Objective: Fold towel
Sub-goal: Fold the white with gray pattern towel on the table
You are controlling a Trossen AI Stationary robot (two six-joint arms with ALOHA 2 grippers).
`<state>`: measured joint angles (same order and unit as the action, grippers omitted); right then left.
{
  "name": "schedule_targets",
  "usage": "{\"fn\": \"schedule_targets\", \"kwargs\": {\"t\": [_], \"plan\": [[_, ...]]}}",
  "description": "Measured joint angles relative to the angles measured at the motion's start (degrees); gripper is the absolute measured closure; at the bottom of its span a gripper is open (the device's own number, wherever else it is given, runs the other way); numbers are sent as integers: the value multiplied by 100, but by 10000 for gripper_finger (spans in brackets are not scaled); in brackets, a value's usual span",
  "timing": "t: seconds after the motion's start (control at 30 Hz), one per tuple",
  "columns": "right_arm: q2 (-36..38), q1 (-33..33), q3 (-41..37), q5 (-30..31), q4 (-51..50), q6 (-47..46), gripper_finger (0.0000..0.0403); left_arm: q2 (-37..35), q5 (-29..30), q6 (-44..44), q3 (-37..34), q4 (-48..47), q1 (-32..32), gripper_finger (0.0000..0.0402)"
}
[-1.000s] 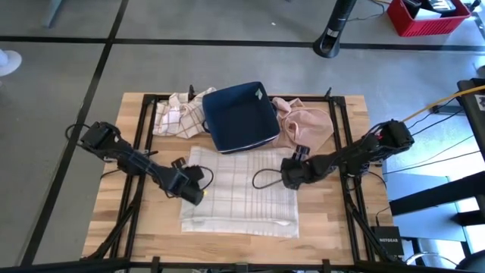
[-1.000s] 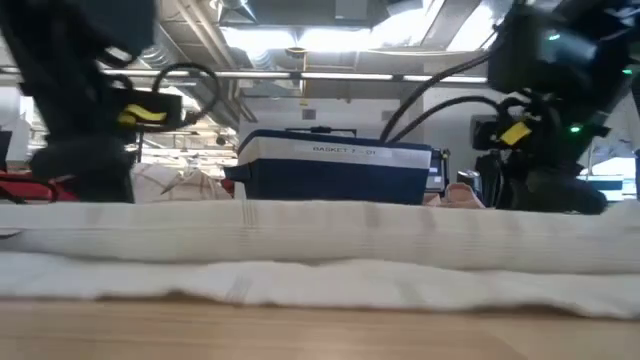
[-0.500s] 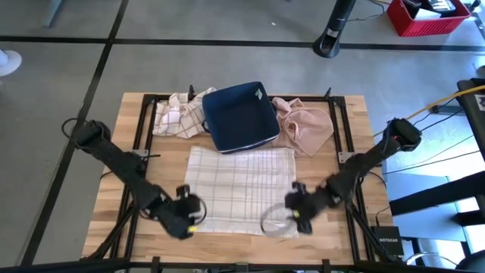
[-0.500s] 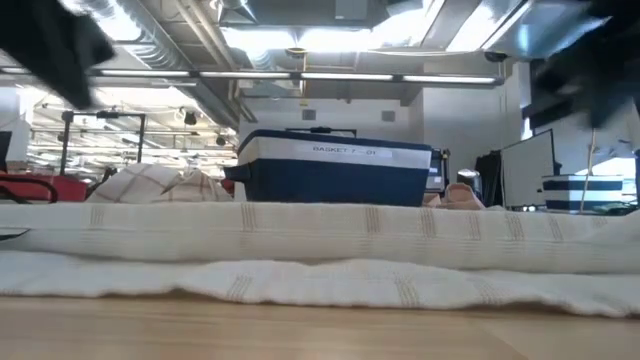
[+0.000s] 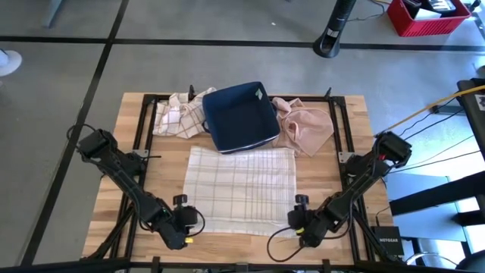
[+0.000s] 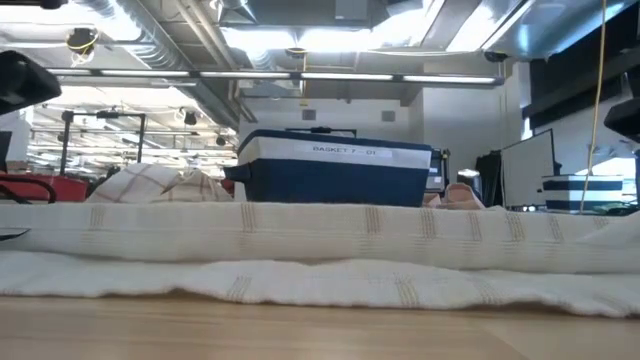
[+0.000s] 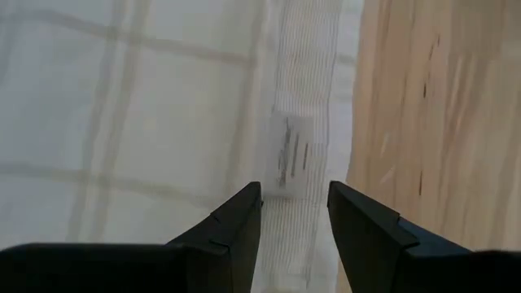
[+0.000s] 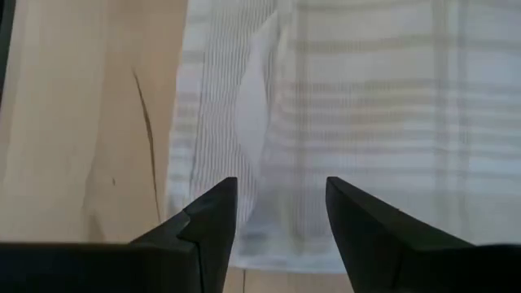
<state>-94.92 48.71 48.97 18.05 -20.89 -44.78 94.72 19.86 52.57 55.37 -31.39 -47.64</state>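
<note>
The towel (image 5: 241,189), white with thin checked lines, lies folded over in layers on the wooden table (image 5: 114,197); the low view shows its near hem (image 6: 320,285). My left gripper (image 5: 187,222) stands open over the towel's near left corner. In its wrist view the fingers (image 7: 295,207) straddle the hem strip and its small label (image 7: 291,155) from above. My right gripper (image 5: 298,222) stands open over the near right corner, its fingers (image 8: 281,207) above the towel's edge (image 8: 203,122). Neither gripper holds anything.
A navy basket (image 5: 241,115) stands just beyond the towel's far edge. A crumpled checked cloth (image 5: 179,114) lies to its left and a pink cloth (image 5: 307,125) to its right. Bare wood (image 5: 114,197) flanks the towel on both sides.
Both grippers have swung from beside the towel's middle toward the table's near edge, the left to the near left corner and the right to the near right corner, turning as they went. Both have left the low view. The towel has stayed in place.
</note>
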Motion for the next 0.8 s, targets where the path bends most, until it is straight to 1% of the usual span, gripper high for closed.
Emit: {"fn": "schedule_targets", "kwargs": {"t": [0.27,0.43,0.63,0.8], "plan": [[-28,2,0,186,135,-144,212,0,-83,121,-4,-765,0,266],[-28,2,0,259,136,-148,212,0,-315,305,-4,-767,-46,266],[-28,2,0,317,144,-146,212,0,-324,258,-22,-676,-151,266],[-28,2,0,281,156,-146,220,0,-321,462,-259,-648,-148,266]]}}
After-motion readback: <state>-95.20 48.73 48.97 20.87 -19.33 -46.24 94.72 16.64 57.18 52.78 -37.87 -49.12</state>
